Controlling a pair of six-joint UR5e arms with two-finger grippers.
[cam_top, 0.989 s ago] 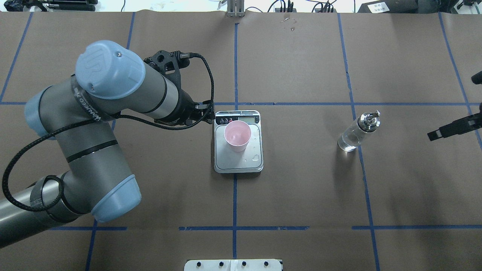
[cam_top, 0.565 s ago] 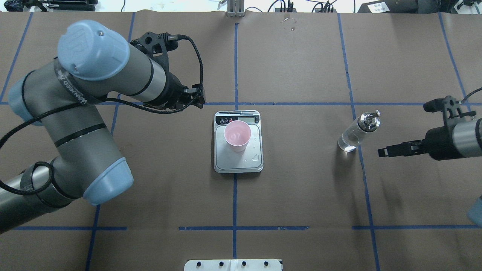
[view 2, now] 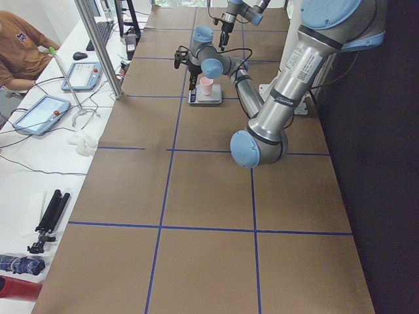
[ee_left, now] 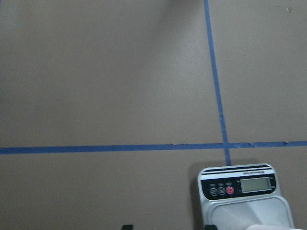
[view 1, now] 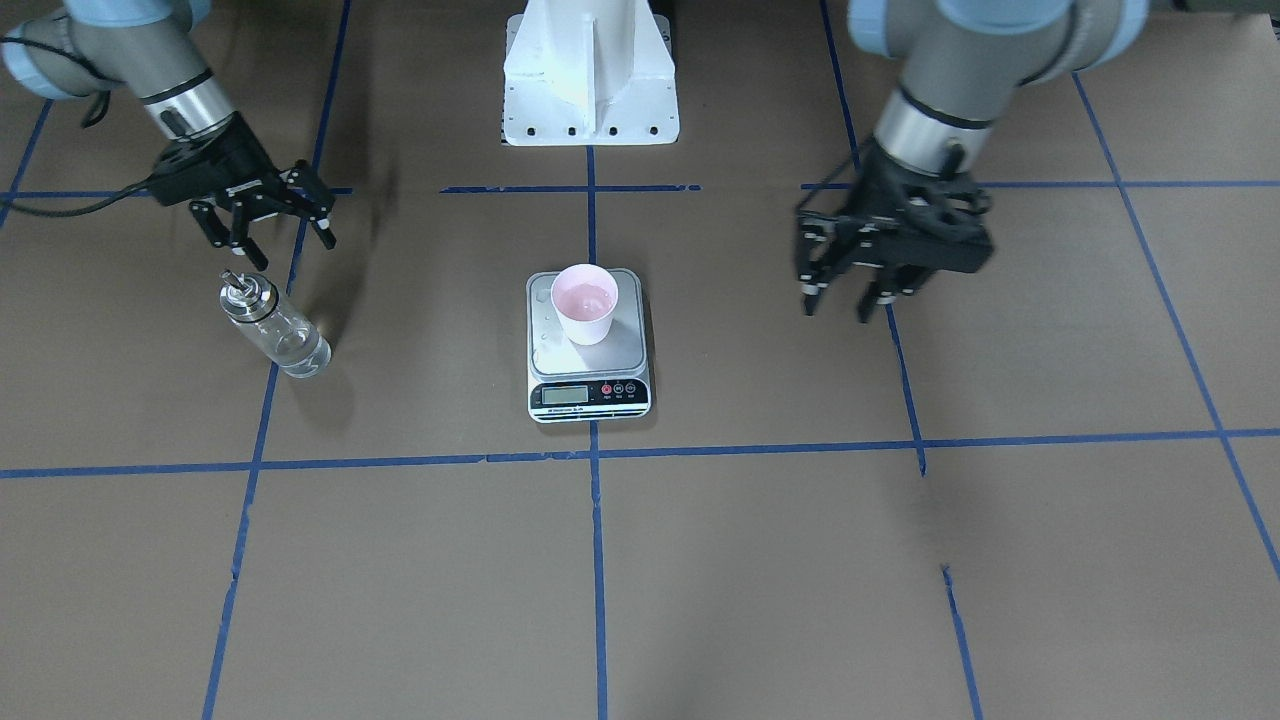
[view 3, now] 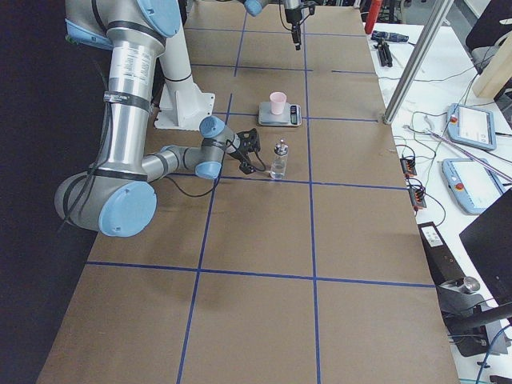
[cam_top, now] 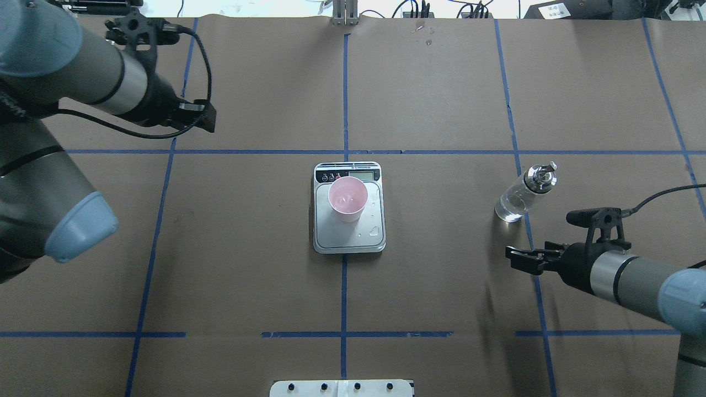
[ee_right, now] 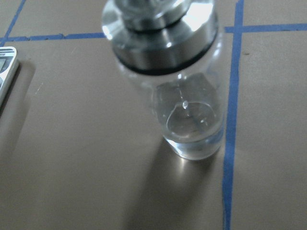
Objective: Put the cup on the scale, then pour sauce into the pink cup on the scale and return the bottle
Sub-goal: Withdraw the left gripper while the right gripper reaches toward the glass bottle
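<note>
The pink cup [cam_top: 347, 197] stands upright on the scale [cam_top: 375, 242] at the table's middle, also in the front view [view 1: 585, 303]. The glass bottle [cam_top: 524, 193] with clear sauce stands upright to the right, metal spout on top. It fills the right wrist view [ee_right: 172, 86]. My right gripper [view 1: 268, 240] is open and empty, just on the robot's side of the bottle and apart from it [cam_top: 510, 256]. My left gripper [view 1: 848, 300] is open and empty, off to the scale's back left [cam_top: 209, 118]. The left wrist view shows the scale's display [ee_left: 256, 184].
The white robot base [view 1: 590, 90] stands at the table's near edge. Blue tape lines [cam_top: 344, 99] grid the brown table cover. A few droplets lie on the scale platform [cam_top: 375, 230]. A side bench with tablets [view 3: 472, 128] lies beyond the far edge.
My left arm has drawn back from the scale to the back left. My right arm has come in from the right edge and swung toward the robot's side of the bottle.
</note>
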